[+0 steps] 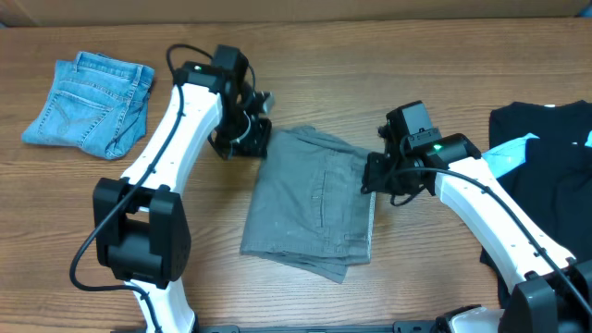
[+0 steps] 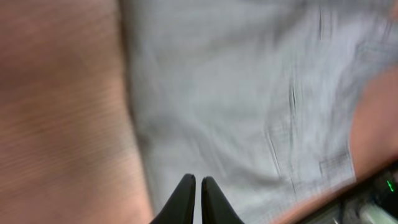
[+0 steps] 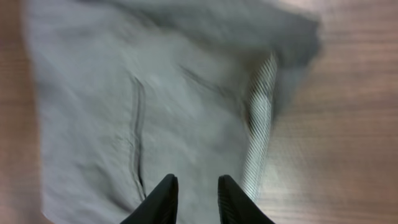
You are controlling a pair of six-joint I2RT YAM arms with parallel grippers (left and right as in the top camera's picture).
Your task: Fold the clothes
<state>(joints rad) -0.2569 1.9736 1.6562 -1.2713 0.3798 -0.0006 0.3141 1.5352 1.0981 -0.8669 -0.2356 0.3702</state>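
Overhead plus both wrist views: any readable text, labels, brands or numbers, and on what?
No readable text in any view.
black garment: pale-blue printed patches, no letters legible.
denim shorts: no label legible.
grey shorts: no print or tag shows; both wrist views are blurred.

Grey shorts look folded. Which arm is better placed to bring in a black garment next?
Right, probably. The black garments lie on the right, beside the right arm, and the right gripper hovers at the grey shorts, on their right edge. The left gripper sits at the shorts' far-left corner.
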